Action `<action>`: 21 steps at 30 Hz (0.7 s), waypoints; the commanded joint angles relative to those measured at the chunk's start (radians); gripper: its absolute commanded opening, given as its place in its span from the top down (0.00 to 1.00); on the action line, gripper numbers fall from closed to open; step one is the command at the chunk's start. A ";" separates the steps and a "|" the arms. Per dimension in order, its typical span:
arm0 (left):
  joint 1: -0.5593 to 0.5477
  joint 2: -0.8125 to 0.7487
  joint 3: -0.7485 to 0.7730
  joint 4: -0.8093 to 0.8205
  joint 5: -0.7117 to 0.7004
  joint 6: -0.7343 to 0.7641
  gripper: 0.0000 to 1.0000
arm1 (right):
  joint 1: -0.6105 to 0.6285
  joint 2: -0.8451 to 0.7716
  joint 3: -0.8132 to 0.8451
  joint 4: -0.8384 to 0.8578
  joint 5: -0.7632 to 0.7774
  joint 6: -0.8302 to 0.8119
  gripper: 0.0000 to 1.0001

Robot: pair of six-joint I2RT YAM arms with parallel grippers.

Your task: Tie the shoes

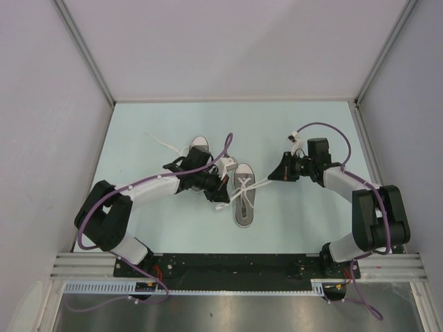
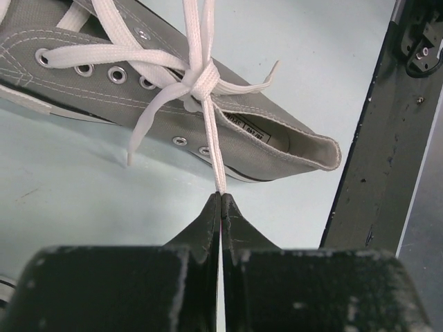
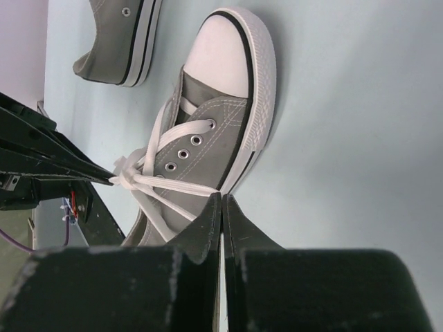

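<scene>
Both hands are clamped shut, each holding one bow loop of the lace. My left gripper (image 2: 220,202) pinches the taut bow loop that comes off the knot (image 2: 201,79). My right gripper (image 3: 221,202) pinches the other bow loop, which is stretched toward 3 o'clock. The centre shoe (image 1: 243,200) sits mid-table (image 1: 304,221) with its toe at 12 and heel at 6, and I flank it, left arm from 9, right arm from 3. The second shoe (image 1: 199,145) is just beside it at 10 o'clock, toe also at 12, with loose laces (image 1: 158,142) trailing further toward 10. My left forearm (image 1: 156,185) lies across the second shoe's rear half in the top view, so its heel is hidden there. Grey enclosure walls (image 1: 41,104) close in at 9, 12 and 3. The top view gives the layout but no knot detail. The left wrist view shows the knot cinched over the eyelets, two short ends sticking out of it, the open heel collar, and a black base rail (image 2: 374,159) at 3 o'clock. The right wrist view adds the white toe cap (image 3: 221,59), my left fingers (image 3: 41,162) coming in at 9 and pointing at the knot, and the second shoe's sole edge at 11.
</scene>
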 commanded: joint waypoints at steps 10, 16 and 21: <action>0.034 -0.018 0.000 -0.033 0.031 0.061 1.00 | -0.058 0.036 0.000 0.019 0.040 -0.073 1.00; 0.035 -0.001 -0.001 -0.040 0.034 0.074 1.00 | -0.058 0.061 0.000 0.041 0.046 -0.057 1.00; 0.046 0.000 -0.006 -0.053 0.014 0.087 1.00 | -0.060 0.066 0.000 0.030 0.048 -0.063 1.00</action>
